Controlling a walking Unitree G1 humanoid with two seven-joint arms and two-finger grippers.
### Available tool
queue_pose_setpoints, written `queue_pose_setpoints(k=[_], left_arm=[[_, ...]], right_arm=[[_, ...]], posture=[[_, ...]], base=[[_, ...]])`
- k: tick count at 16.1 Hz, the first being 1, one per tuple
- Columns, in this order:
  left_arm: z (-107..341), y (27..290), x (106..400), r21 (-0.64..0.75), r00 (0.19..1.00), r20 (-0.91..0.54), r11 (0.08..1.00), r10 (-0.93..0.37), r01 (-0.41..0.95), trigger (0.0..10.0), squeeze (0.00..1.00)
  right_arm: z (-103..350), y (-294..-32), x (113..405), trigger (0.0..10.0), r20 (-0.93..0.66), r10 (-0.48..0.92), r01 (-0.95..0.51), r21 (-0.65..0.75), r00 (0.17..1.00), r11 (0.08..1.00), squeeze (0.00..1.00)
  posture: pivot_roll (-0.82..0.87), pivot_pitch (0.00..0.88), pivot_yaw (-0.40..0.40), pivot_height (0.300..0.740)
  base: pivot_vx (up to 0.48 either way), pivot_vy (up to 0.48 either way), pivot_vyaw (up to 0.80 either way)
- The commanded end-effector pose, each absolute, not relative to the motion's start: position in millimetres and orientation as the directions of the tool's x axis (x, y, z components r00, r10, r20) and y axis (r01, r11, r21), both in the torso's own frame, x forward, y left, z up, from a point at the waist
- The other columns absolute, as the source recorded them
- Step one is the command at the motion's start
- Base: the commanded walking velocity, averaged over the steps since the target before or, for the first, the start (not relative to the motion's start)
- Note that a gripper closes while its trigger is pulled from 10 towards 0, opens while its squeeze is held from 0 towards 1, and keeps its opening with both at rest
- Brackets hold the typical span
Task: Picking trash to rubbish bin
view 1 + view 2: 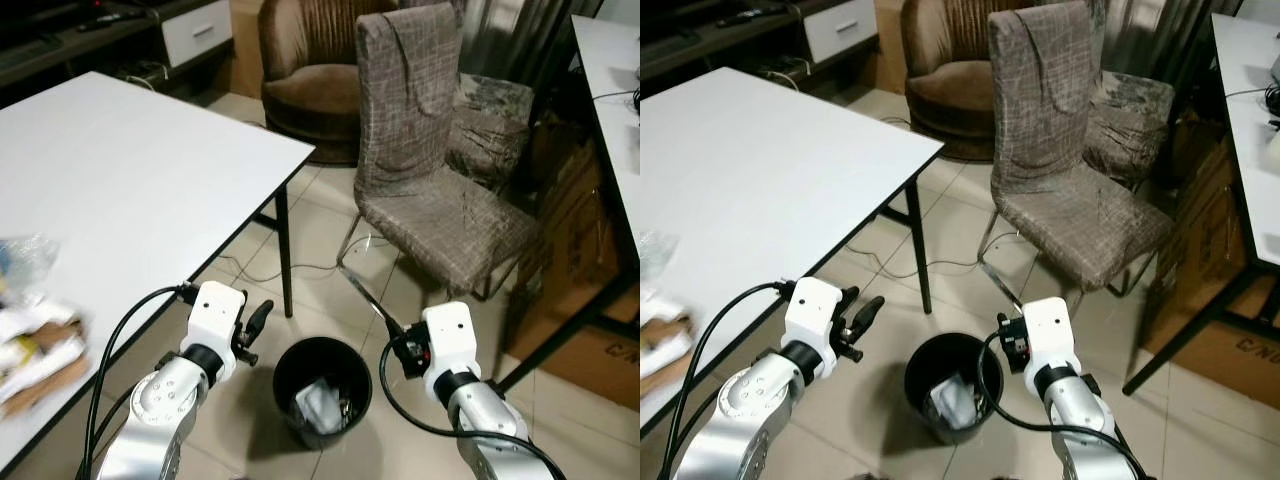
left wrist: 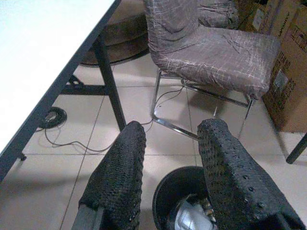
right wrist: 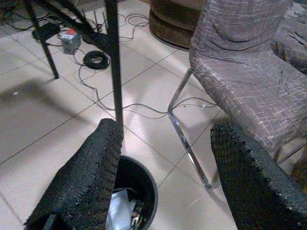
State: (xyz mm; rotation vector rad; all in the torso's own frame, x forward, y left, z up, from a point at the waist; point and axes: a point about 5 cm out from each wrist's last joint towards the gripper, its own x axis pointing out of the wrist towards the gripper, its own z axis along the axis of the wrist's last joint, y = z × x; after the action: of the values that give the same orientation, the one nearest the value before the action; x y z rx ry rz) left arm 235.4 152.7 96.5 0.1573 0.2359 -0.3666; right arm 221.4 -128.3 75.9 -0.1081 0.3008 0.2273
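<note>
A black rubbish bin stands on the tiled floor between my two arms, and crumpled white trash lies inside it. More trash, paper, cardboard and a clear bag, is piled on the white table at its near left edge. My left gripper hangs open just left of the bin and above its rim, with nothing between its fingers. On the bin's right side, my right gripper is also open and holds nothing.
A grey fabric chair with a chrome frame stands just beyond the bin. Behind it is a brown armchair. The table leg and cables are on the floor to the left. A second table and a cardboard box stand on the right.
</note>
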Motion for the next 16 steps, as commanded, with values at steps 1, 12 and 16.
queue_pose_setpoints(k=[1,12,16], left_arm=[[95.3,153.3,234.1,0.122,0.907,-0.265,0.922,-0.326,0.367,10.0,0.00],[96.1,155.5,234.4,0.139,0.906,-0.269,0.918,-0.326,0.371,10.0,0.00],[95.8,156.0,233.0,0.141,0.906,-0.270,0.917,-0.326,0.372,10.0,0.00]], right_arm=[[78.1,-128.1,221.5,10.0,-0.304,0.206,-0.239,-0.076,0.930,0.968,0.00],[79.3,-124.1,222.4,10.0,-0.297,0.218,-0.254,-0.090,0.930,0.963,0.00],[78.1,-124.9,223.5,10.0,-0.308,0.210,-0.254,-0.111,0.928,0.961,0.00]], posture=[[-0.06,0.000,-0.016,0.740],[-0.05,0.000,-0.014,0.740],[-0.04,0.000,-0.019,0.740]], base=[[-0.300,0.000,0.00],[-0.301,0.000,0.00],[-0.299,0.000,0.00]])
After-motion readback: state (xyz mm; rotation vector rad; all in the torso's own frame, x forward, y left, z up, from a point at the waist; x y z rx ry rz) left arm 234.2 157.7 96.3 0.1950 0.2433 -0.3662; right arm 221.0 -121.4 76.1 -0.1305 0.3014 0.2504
